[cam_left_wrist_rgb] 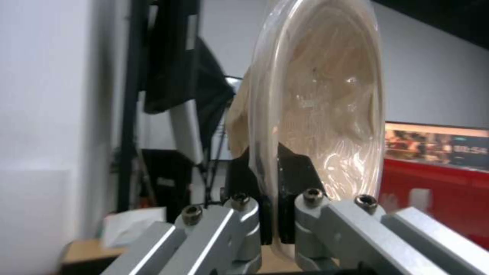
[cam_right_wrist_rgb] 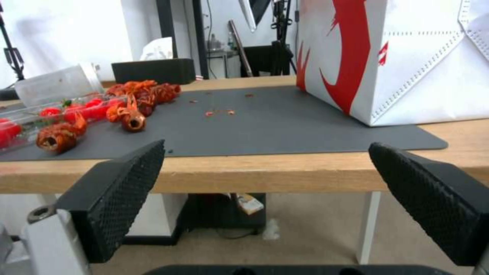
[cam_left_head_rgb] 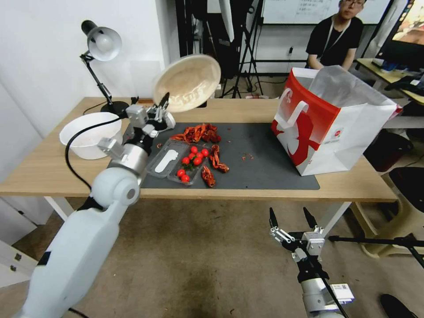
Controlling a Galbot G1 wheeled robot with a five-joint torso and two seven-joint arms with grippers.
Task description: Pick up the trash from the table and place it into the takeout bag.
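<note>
Beige bowl (cam_left_head_rgb: 187, 82) is up over the counter's (cam_left_head_rgb: 53, 168) back-left, my left hand (cam_left_head_rgb: 164, 106) clamped on its thin rim — light and slippery, I'd judge; right hand (cam_left_head_rgb: 291, 218) waits spread wide below the edge.

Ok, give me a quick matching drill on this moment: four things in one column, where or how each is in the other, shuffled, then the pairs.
Things:
1. bowl
2. bag
3. right gripper
4. tomato tray

States:
A. open, below the table edge
B. on the mat, near edge
C. tilted on edge in the left gripper, above the table
D. upright on the mat's right end

Pairs: 1-C, 2-D, 3-A, 4-B
</note>
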